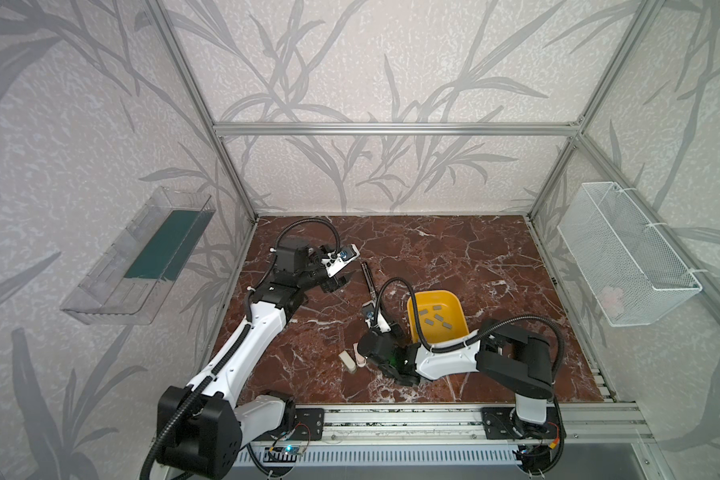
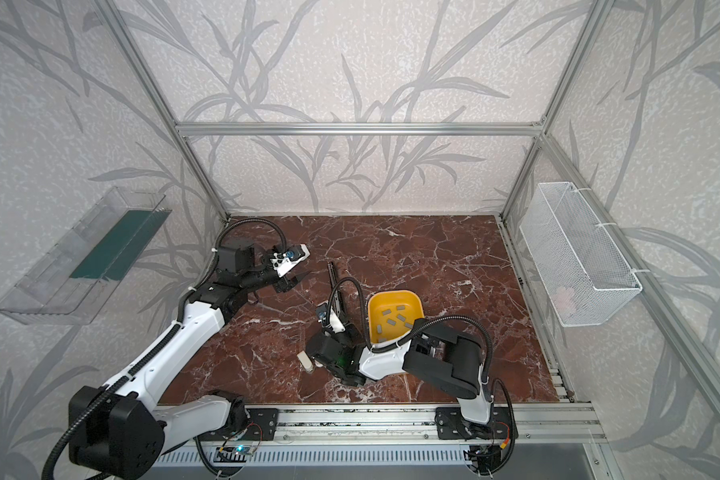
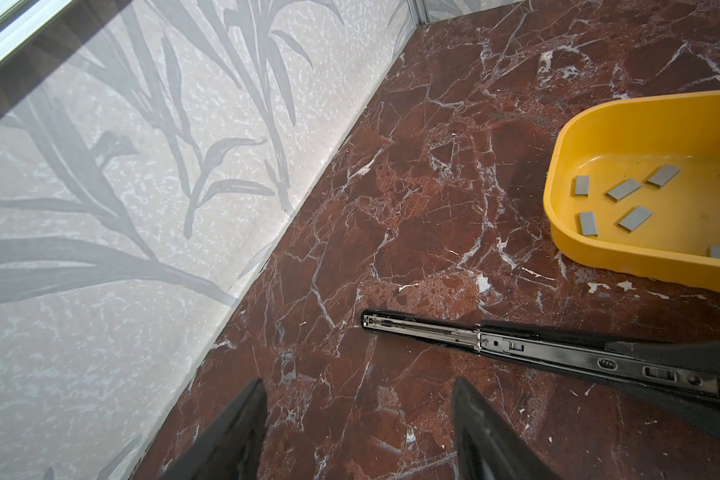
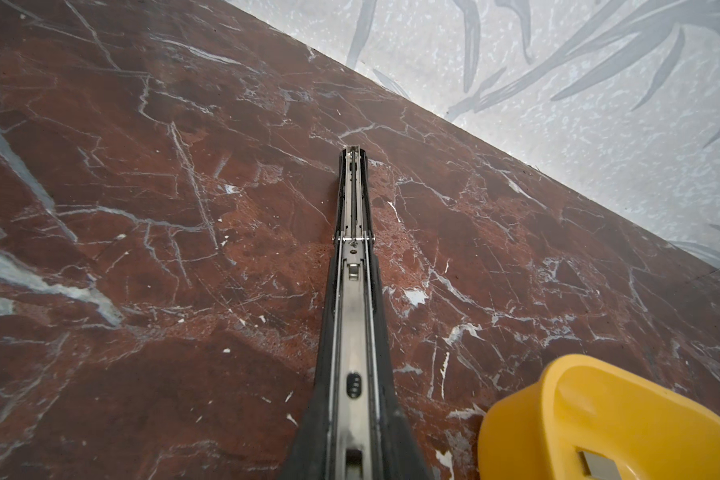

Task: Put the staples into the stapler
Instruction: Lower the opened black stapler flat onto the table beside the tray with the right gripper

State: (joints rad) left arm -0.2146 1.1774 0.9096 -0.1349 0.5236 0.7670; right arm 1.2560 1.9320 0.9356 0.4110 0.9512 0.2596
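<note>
A long black stapler [image 1: 368,279] [image 2: 333,279] lies opened out flat on the marble table, its metal channel [image 4: 352,199] facing up. My right gripper [image 4: 352,268] [image 1: 374,300] is shut on the stapler's near half, a finger [image 3: 558,332] along each side. Left of the stapler's [image 3: 425,328] far end, my left gripper [image 3: 358,386] [image 1: 339,279] [image 2: 295,281] hangs open with nothing between its fingers. Several grey staples [image 1: 436,318] [image 2: 391,322] [image 3: 624,190] lie loose in a yellow tray [image 1: 433,293] [image 2: 395,294] [image 3: 599,120] [image 4: 558,374] to the right of the stapler.
A small beige block and a pink one lie near the front, beside my right wrist. A clear plastic bin [image 1: 142,257] hangs on the left wall and a white wire basket [image 1: 628,253] on the right wall. The back wall stands beyond the stapler's tip.
</note>
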